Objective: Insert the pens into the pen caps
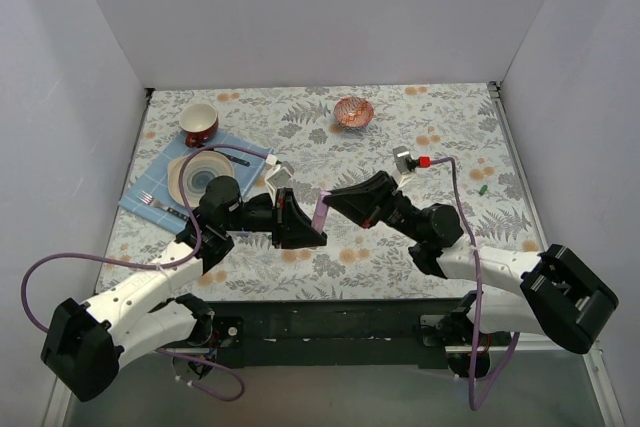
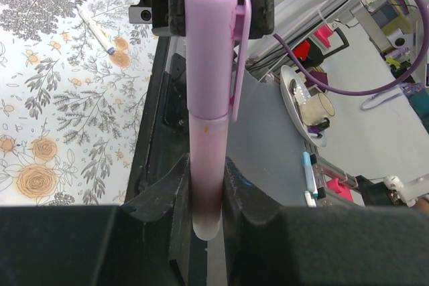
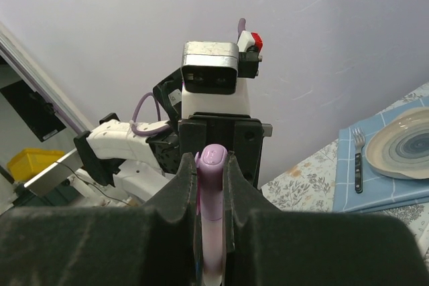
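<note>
1. The left hand (image 2: 206, 195) clenches the pink marker (image 2: 206, 159) from 9 o'clock, above the worktop (image 1: 300, 107).
2. The right hand (image 3: 213, 179), opposite at 3 o'clock, grasps the pink cap (image 2: 211, 45), aligned for pushing; it looks seated.

Robotics lab bench: white partition walls (image 1: 300, 7) around a floral-clothed table (image 1: 330, 262), purple cables (image 1: 80, 258), 2 bolted robot arms (image 1: 140, 297).
</note>
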You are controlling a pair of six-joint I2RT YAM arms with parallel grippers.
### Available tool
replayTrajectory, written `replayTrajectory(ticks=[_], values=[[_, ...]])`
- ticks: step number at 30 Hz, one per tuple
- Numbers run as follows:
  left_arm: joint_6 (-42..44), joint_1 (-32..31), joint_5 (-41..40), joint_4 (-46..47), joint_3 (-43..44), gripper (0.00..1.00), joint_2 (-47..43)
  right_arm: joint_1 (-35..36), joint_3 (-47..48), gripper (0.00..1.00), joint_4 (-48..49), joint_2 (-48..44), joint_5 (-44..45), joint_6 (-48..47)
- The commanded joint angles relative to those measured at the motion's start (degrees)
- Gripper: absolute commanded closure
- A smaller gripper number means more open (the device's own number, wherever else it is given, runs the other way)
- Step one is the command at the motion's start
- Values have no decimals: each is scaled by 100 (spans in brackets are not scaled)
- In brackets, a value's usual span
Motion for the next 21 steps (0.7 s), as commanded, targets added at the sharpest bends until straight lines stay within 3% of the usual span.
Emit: replayTrajectory(ticks=[1,14,19,21], values=[[4,514,-1393,1230,899,100,-20,762,-461,99,-883,310,-2141,38],[30,953,-1225,1063,1050,100,182,1237,-637,99,-839,417,-1913,-50],[206,953,-1208,328,971,100,252,781,99,99,-2241,-224,-1447,-182],[119,953,-1277,202,744,100,148,518,425,85,-2953,-690,-958,-506]])
